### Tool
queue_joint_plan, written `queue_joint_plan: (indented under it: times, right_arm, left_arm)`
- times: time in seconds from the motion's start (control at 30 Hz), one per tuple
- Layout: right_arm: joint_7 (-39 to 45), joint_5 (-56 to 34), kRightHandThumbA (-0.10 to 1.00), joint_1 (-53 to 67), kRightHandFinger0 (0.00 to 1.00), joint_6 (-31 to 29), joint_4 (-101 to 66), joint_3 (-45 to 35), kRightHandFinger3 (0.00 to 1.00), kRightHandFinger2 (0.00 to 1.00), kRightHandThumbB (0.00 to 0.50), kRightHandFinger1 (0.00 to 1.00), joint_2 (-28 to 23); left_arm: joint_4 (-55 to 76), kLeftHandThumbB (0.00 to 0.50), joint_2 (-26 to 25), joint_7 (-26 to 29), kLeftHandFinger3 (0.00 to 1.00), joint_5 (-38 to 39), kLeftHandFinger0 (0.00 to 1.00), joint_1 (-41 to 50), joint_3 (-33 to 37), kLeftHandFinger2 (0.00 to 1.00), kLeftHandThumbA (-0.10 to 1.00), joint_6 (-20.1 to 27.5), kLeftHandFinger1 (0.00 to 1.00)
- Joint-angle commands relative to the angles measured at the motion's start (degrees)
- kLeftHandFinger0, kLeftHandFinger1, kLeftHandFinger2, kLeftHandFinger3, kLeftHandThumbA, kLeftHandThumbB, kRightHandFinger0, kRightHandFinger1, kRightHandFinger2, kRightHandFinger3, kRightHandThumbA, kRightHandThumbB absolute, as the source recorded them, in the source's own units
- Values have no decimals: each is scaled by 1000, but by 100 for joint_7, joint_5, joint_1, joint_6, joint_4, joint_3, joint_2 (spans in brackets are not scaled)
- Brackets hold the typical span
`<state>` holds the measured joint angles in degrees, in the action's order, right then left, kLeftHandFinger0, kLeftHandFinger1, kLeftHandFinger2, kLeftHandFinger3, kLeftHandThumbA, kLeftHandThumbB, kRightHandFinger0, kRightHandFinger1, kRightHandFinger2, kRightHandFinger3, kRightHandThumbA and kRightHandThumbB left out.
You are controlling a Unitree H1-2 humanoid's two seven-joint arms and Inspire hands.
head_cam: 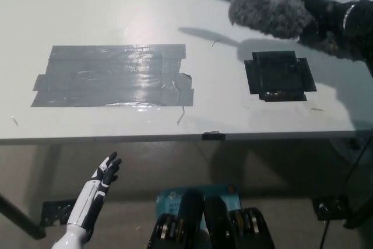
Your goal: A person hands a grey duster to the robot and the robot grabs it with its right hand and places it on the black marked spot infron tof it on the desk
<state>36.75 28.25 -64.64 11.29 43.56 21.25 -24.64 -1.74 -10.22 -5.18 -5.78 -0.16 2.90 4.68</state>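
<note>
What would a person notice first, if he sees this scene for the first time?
First, the fluffy grey duster held above the desk at the upper right by the black right hand, its handle pointing left. Below it lies the black marked spot; a grey tape patch is at the left. The white left hand rests open below the desk edge.

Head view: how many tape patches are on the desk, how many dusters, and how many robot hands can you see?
Tape patches: 2, wide grey tape patch and small black square tape patch
Fluffy grey dusters: 1, held by the black right hand
Robot hands: 2, black right hand and white left hand
Total: 5
</note>
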Motion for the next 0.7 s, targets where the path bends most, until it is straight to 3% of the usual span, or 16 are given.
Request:
queue_joint_plan:
  times: [0.0,0.07,0.2,0.23,0.4,0.43,0.57,0.63,0.67]
  right_arm:
    - [1847,-407,607,-858,1000,324,89,247,1000,1000,402,1000,-329]
    - [1889,-429,843,-875,1000,233,138,242,1000,1000,498,1000,-394]
    - [1737,-460,871,-864,1000,640,-113,81,1000,1000,500,1000,-432]
    - [1600,-401,917,-871,1000,482,-192,70,1000,1000,500,1000,-497]
    - [1214,-670,861,-758,1000,904,-1534,-579,1000,1000,491,1000,-772]
    - [1075,-652,899,-746,1000,926,-2086,-742,1000,1000,449,1000,-841]
    - [224,-409,1000,-808,1000,674,-3016,-1268,1000,1000,466,1000,-905]
    - [-6,-310,1000,-840,1000,634,-3360,-1486,1000,1000,485,1000,-955]
    - [-125,-323,1000,-846,1000,691,-3595,-1668,1000,1000,471,1000,-947]
  left_arm:
    - [178,151,-129,-169,1000,120,1000,-83,0,1000,1000,100,1000]
    - [191,154,-124,-180,1000,128,1000,-93,5,1000,1000,45,1000]
    - [249,124,-141,-180,1000,89,1000,-91,15,1000,1000,14,1000]
    - [263,119,-150,-182,1000,65,1000,-74,24,1000,1000,16,1000]
    - [276,142,-149,-227,1000,85,1000,-87,26,1000,1000,1,1000]
    - [248,146,-151,-228,1000,69,1000,-101,29,1000,1000,24,1000]
    - [264,139,-146,-235,1000,106,1000,-91,9,1000,1000,7,1000]
    - [291,140,-139,-224,1000,90,1000,-94,7,1000,1000,-32,1000]
    - [273,142,-149,-231,1000,90,1000,-115,6,1000,1000,-22,1000]
